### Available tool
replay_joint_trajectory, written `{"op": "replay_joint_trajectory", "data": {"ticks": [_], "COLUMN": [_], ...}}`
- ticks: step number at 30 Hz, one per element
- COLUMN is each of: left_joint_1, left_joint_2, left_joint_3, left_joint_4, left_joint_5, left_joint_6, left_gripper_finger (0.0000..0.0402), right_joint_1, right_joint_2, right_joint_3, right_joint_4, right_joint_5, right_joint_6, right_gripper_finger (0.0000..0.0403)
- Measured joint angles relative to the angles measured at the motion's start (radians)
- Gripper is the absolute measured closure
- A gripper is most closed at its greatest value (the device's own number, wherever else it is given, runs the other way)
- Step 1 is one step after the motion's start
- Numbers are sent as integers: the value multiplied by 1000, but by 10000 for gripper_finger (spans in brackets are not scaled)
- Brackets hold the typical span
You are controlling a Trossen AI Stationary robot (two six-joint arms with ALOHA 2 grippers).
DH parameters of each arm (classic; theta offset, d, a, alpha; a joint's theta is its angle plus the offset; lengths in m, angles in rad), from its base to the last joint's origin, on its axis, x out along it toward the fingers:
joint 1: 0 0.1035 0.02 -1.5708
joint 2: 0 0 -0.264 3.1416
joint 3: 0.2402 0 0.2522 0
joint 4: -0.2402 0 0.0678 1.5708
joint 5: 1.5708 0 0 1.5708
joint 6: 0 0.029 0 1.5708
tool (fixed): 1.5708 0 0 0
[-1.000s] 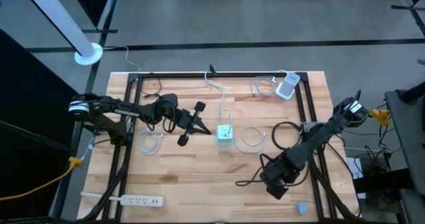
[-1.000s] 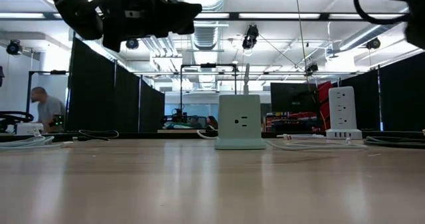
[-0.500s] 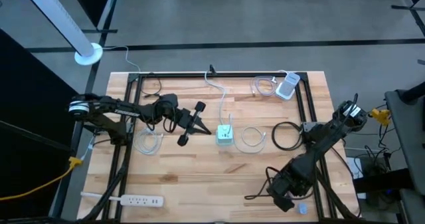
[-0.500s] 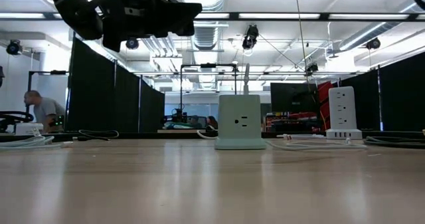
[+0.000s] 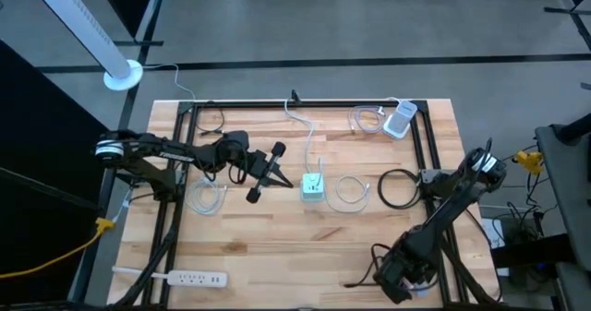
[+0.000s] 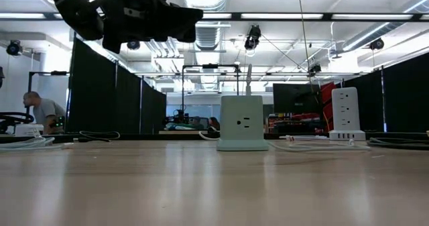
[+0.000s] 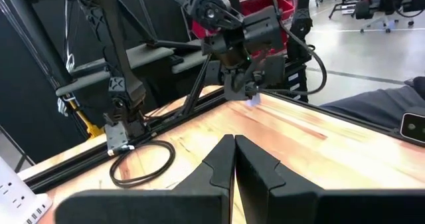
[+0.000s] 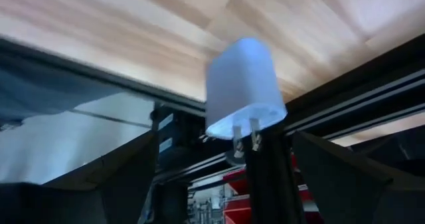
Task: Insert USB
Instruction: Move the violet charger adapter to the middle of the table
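A small white USB adapter [image 8: 244, 84] with two metal prongs [image 8: 244, 139] lies on the wooden table near its front right corner. My right gripper [image 5: 406, 281] stands over it, slanting down and open. One finger [image 8: 129, 174] is on each side of it, apart from it. The left wrist view shows the adapter [image 7: 253, 102] below that gripper. The white-green power cube [image 5: 313, 186] stands mid-table with its cord running back. My left gripper [image 5: 288, 179] hovers level just left of the cube, shut, with nothing visible between its fingers [image 7: 234, 154].
A white power strip [image 5: 180, 277] lies at the near left. Coiled white cables [image 5: 205, 197] [image 5: 351, 189] and a black coil [image 5: 397, 186] lie around the cube. A white charging tower [image 5: 399, 122] stands at the back right. Black frame rails [image 5: 432, 173] run along the table's sides.
My right gripper has swung toward the table's near edge and sunk lower, coming over the adapter at the front right corner; it has left the low view. My left gripper has stayed beside the cube.
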Motion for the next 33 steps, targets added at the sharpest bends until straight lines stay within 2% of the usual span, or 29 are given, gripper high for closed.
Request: {"op": "replay_joint_trajectory", "data": {"ticks": [9, 14, 18, 23, 24, 29, 33], "left_joint_1": [0, 0, 0, 0, 0, 0, 1], "left_joint_2": [0, 0, 0, -1, -1, -1, -1], "left_joint_3": [0, 0, 0, 0, 0, 0, 0], "left_joint_4": [1, 3, 10, 17, 17, 17, 19], "left_joint_5": [1, 1, 1, 2, 1, -19, -71], "left_joint_6": [1, 2, 6, 6, 6, 3, 3], "left_gripper_finger": [402, 402, 402, 402, 402, 402, 402], "right_joint_1": [10, 11, 11, 8, 6, -25, -77], "right_joint_2": [92, 140, 144, 144, 144, 124, 89], "right_joint_3": [0, 0, 0, 0, 1, 3, 5], "right_joint_4": [7, 6, 0, -4, -8, -92, -171], "right_joint_5": [-1, -39, -65, -71, -68, 27, 176], "right_joint_6": [-14, -49, -73, -147, -172, -288, -393], "right_gripper_finger": [87, 116, 175, 288, 293, 285, 286]}}
